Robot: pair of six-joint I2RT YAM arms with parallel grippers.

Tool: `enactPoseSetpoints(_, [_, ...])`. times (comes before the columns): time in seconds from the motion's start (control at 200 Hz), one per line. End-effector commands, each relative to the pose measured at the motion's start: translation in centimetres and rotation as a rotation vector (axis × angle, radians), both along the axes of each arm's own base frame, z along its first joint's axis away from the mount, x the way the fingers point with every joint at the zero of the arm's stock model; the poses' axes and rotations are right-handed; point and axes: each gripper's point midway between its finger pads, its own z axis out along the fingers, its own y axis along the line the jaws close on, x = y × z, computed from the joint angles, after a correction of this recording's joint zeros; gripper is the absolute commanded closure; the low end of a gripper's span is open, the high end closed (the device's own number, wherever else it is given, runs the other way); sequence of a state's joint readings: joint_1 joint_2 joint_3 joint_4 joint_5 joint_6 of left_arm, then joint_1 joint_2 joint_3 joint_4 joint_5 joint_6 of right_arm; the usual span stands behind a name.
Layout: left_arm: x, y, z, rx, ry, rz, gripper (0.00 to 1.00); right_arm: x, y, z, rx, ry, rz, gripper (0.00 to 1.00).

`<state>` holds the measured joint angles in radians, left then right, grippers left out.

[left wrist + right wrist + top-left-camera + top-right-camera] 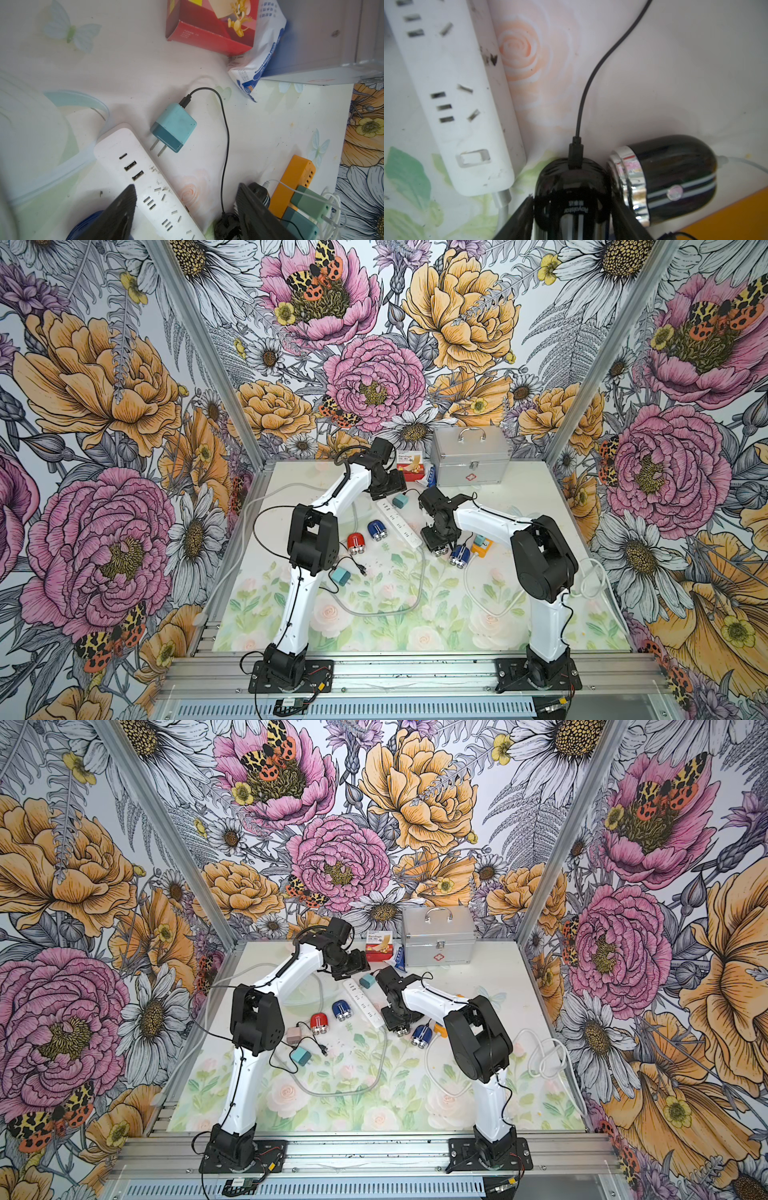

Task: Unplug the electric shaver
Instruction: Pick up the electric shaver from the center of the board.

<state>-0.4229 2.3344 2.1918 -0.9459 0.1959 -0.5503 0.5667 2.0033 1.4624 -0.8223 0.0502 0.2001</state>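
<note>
Your right gripper straddled the black shaver beside the power strip; whether it pinched, I couldn't tell. The charging plug sat at the jaws' twelve o'clock, along the shaver's long axis. Farther off, your left gripper stood spread.

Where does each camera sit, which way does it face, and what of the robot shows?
Top views: high at the front, facing down and back over the table; left arm and right arm show whole.
Left wrist: on the left arm, looking down at charger and strip; the open left pincer shows.
Right wrist: on the right arm, close over the shaver; the right pincer flanks it.
Shared: both wrist views show strip and black cable.
</note>
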Motion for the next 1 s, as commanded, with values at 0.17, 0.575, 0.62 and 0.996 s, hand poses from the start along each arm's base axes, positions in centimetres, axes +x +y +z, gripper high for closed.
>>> enactPoseSetpoints(0.17, [0.0, -0.5, 4.1, -0.054, -0.066, -0.010, 0.23, -2.8, -0.3, -2.8, -0.043, 0.138, 0.016, 0.33])
enactPoseSetpoints(0.575, [0.0, -0.7, 4.1, -0.072, -0.057, -0.015, 0.24, -3.1, -0.1, -2.6, -0.027, 0.146, 0.026, 0.35])
enactPoseSetpoints(0.62, [-0.1, -0.8, 4.0, -0.075, -0.053, -0.018, 0.24, -3.2, -0.1, -2.6, -0.027, 0.148, 0.029, 0.35])
enactPoseSetpoints(0.996, [-1.4, -2.5, 4.3, -0.152, -0.002, -0.043, 0.25, -1.8, -0.3, -0.1, -0.011, 0.044, 0.045, 0.56])
